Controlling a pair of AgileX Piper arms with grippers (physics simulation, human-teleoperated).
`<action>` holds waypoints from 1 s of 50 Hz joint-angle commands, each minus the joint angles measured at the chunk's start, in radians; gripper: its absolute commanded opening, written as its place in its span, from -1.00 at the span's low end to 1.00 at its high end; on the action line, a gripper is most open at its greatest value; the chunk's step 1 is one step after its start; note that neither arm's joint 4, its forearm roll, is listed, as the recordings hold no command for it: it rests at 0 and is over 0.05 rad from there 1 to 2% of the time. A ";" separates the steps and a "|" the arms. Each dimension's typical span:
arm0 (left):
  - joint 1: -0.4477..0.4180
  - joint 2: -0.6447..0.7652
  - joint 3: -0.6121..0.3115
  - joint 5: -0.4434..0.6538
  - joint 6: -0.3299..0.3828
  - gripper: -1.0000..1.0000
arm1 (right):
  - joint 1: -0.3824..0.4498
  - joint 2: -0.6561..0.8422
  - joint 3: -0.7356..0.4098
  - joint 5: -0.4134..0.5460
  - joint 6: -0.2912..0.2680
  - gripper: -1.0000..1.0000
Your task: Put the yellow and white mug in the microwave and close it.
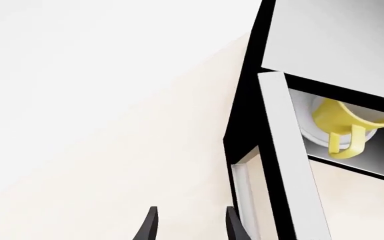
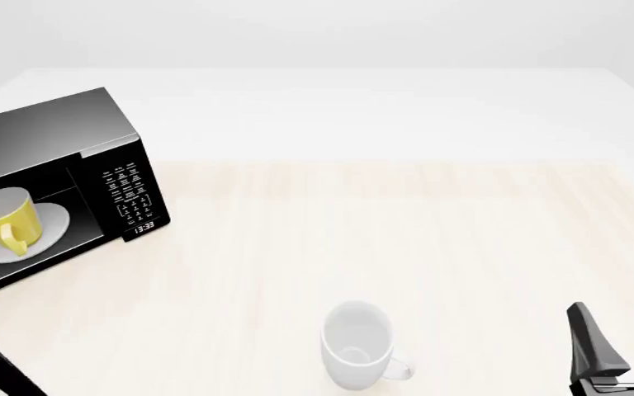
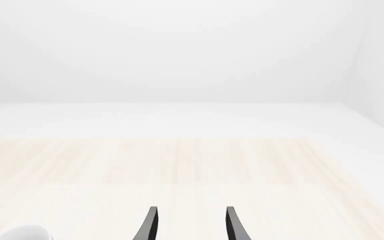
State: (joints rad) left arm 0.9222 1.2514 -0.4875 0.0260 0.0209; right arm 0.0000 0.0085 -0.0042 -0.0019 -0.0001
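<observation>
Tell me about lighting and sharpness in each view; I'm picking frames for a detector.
Front view: flat, even light, hardly any shadow under the white mug, everything sharp. Left wrist view: tilted, the microwave cut by the frame, the yellow mug crisp inside. Right wrist view: pale and washed out, the table low in contrast, no blur.

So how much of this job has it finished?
The first half looks done: the yellow mug sits on the white plate inside the microwave. In hand: the left fingers, open and empty, are beside the door, which stands open. Left to do: shut that door. The white mug stays out on the table, and the right fingers are open and empty.
</observation>
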 commanded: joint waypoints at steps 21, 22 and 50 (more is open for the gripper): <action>-0.125 0.028 -0.001 -0.012 -0.057 1.00 | -0.001 0.033 0.001 -0.017 -0.003 1.00; -0.129 0.031 -0.002 -0.014 -0.058 1.00 | -0.001 0.033 0.001 -0.017 -0.003 1.00; -0.227 0.066 -0.010 -0.054 -0.088 1.00 | -0.001 0.034 0.001 -0.017 -0.003 1.00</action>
State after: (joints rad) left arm 0.7296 1.3007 -0.4950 -0.0136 -0.0561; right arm -0.0008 0.0418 -0.0032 -0.0191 -0.0036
